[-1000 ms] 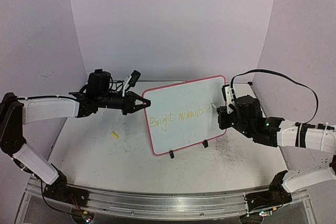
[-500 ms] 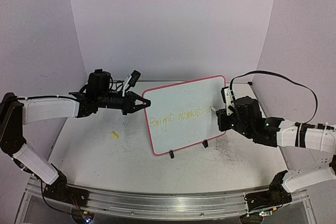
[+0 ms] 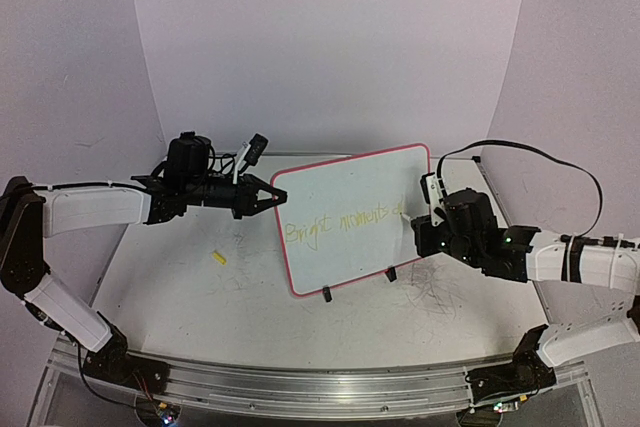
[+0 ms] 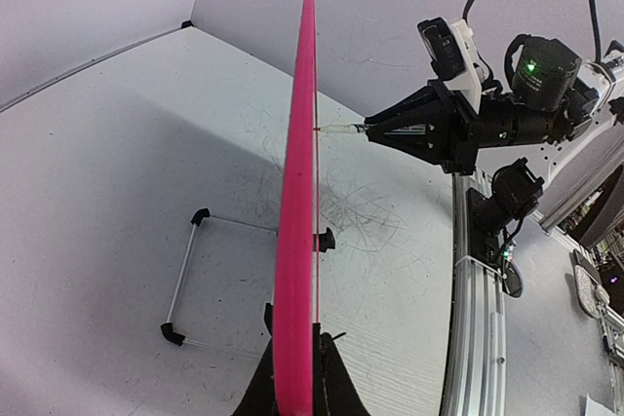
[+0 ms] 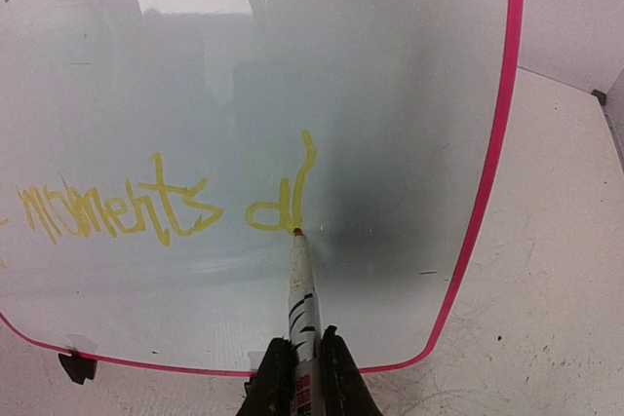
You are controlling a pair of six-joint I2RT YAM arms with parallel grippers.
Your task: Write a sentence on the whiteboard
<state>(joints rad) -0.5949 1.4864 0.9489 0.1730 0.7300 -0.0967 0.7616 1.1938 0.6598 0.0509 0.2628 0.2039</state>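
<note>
The left claw (image 3: 271, 194), closed tight on the pink rim of the whiteboard (image 3: 350, 182), braces the propped board on the surface (image 3: 180, 287), likely against the pen's push. The right claw (image 5: 297, 382), clamped on a yellow marker (image 5: 301, 289), holds its tip to the board where the sentence (image 5: 112, 211) breaks off after "moments d".

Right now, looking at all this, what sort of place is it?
Probably a robotics lab test cell: two arms bolted to a metal rail beside a scribbled table, plain walls around, the left gripper holding a whiteboard while the right gripper presses a marker to it.
</note>
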